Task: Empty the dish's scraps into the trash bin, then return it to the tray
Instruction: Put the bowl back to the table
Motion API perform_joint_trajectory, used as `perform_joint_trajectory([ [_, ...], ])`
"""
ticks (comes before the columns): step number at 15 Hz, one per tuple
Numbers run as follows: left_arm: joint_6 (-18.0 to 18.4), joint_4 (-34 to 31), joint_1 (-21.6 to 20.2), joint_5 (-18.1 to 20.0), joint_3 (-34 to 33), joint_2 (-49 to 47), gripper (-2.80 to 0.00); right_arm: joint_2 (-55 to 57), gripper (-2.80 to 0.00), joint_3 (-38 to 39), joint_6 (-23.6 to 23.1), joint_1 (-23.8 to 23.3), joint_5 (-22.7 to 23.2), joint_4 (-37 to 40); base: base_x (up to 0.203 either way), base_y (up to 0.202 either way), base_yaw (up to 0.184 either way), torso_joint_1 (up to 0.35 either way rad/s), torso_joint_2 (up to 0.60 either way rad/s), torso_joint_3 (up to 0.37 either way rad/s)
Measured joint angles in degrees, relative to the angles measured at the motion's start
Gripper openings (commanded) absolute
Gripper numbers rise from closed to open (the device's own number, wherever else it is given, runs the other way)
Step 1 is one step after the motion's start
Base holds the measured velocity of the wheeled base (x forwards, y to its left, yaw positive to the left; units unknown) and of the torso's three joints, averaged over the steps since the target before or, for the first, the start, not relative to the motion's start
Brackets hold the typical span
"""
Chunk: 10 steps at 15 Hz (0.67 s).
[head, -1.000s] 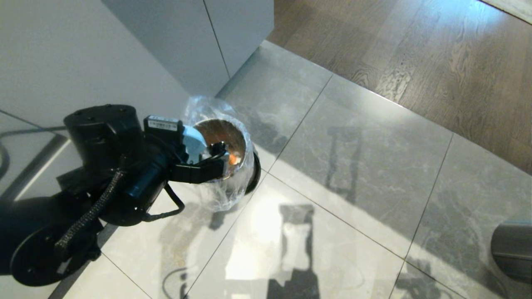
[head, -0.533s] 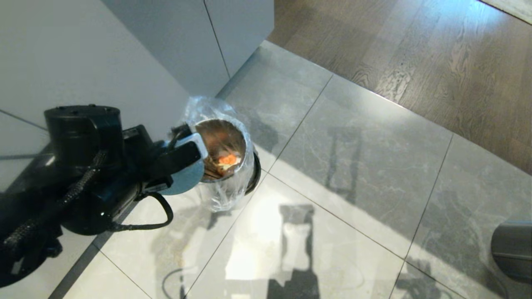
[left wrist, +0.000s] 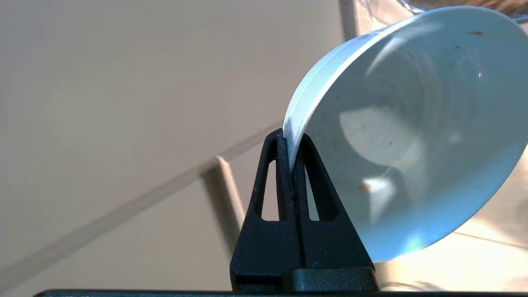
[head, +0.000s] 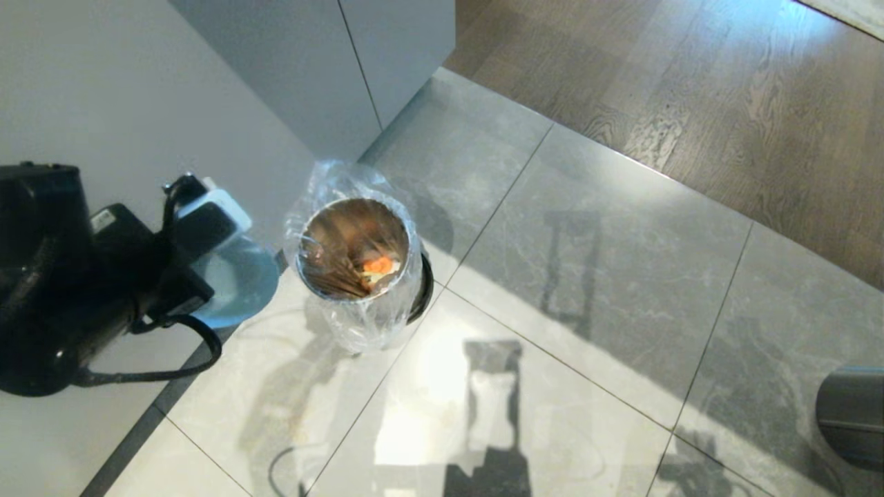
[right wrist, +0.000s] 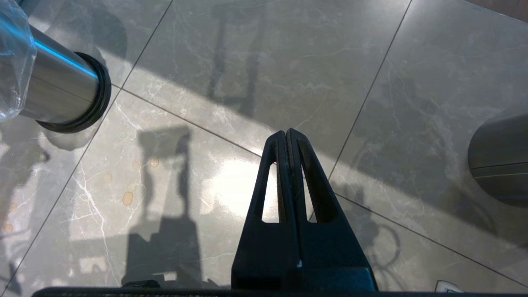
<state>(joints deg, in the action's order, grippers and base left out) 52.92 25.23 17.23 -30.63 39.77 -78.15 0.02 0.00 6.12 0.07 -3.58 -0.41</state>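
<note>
Swung back from over the trash bin (head: 359, 259) to the robot's left since a second ago, dish (head: 235, 283) carried along and turned from tipped over the opening toward level. Left gripper (left wrist: 291, 142) clamped on the dish rim, one finger inside and one outside the wall, seen clearly from the left wrist. Dish interior (left wrist: 416, 136) almost bare: only a few tiny orange specks stuck to the pale blue-white surface. Now held just beside the bin, on its left in the head view, clear of the crinkly plastic liner. Scraps (head: 378, 266) lying inside the bin: orange pieces and whitish-yellow bits at the bottom. Bin standing upright on the grey floor tiles (head: 587, 241), black base ring showing at its right edge, close to the corner of a pale cabinet (head: 311, 76). Wood flooring (head: 725, 83) farther off, past the tiles. Right gripper (right wrist: 287, 138) pinched closed on nothing, hanging above the tiles, well apart from the bin (right wrist: 53, 86). Larger brushed-steel cylinder (head: 851, 414) at the right edge.
</note>
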Motion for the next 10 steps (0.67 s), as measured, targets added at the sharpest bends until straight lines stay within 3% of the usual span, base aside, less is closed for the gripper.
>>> perform_joint_trajectory([
  [6, -28.28, -5.18, -2.13, 3.76, -10.41, 8.60, -2.80, 0.00, -2.80, 0.00, -0.01, 0.00, -0.02, -0.01, 0.000, 0.000, 0.000, 0.000, 0.00, 0.000],
  [10, -37.94, -5.36, -3.24, 3.85, -18.46, 17.62, -2.80, 0.00, -2.80, 0.00, 0.00, 0.00, 0.00, 0.00, 0.000, 0.000, 0.000, 0.000, 0.00, 0.000],
])
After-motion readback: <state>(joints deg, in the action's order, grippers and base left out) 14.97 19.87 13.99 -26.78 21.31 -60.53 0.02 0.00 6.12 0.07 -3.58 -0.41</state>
